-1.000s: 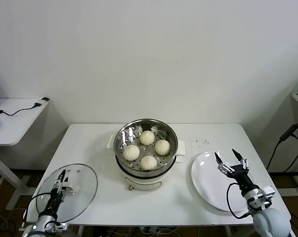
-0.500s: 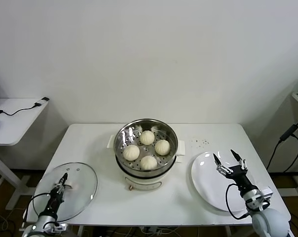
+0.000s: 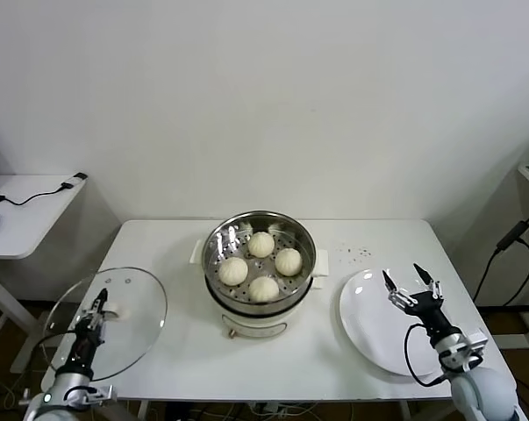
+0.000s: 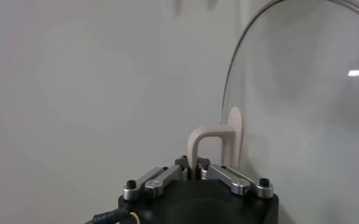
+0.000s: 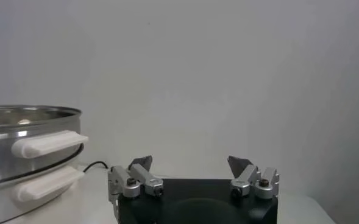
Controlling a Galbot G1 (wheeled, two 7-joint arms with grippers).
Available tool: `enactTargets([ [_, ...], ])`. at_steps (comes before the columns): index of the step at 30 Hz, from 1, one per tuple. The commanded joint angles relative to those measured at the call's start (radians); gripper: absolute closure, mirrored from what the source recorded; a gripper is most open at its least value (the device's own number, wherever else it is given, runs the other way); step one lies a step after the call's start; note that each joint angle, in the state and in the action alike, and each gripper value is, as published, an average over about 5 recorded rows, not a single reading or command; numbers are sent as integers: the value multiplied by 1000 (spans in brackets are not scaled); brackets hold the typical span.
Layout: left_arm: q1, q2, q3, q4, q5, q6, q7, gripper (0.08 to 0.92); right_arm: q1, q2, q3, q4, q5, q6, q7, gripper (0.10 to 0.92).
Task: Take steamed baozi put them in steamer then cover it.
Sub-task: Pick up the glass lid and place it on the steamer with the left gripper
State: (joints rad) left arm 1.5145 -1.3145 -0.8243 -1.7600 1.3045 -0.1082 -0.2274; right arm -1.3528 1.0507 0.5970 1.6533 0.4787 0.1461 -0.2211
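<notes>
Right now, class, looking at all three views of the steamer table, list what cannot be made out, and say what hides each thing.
- Undersides of the four cream-white dough buns: head view, hidden by the round stainless-steel steamer wall and tray.
- Most of the round clear glass lid: left wrist view, cut off by the frame edge.
- Left gripper jaws' contact on the white bar handle: left wrist view, hidden by the gripper body.
- Dark specks on the white table: head view, too small to identify.

A white worktop (image 3: pixel 167 254) is seen; the steamer (image 3: pixel 260 274) is set at its middle, and a white plate (image 3: pixel 374 320) is laid at the near right.
</notes>
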Motion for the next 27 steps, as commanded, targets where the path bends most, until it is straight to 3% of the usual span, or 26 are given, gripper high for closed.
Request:
enactTargets([
  [1, 69, 161, 121, -366, -128, 463, 106, 850, 20, -1, -3, -15, -3, 1, 3, 203],
  [7, -26, 308, 286, -457, -187, 757, 246, 850, 58, 1, -22, -45, -14, 6, 6, 203],
  [13, -228, 426, 521, -455, -173, 892, 372, 850, 95, 6, -47, -65, -33, 9, 15, 203],
  [16, -329, 407, 622, -444, -113, 894, 452, 850, 107, 9, -55, -71, -39, 8, 17, 203],
  [21, -475, 315, 757, -395, 8, 894, 576, 850, 115, 18, -56, -80, -49, 9, 19, 203],
  [27, -597, 160, 867, -292, 111, 894, 605, 850, 104, 21, -38, -80, -55, 11, 19, 203],
])
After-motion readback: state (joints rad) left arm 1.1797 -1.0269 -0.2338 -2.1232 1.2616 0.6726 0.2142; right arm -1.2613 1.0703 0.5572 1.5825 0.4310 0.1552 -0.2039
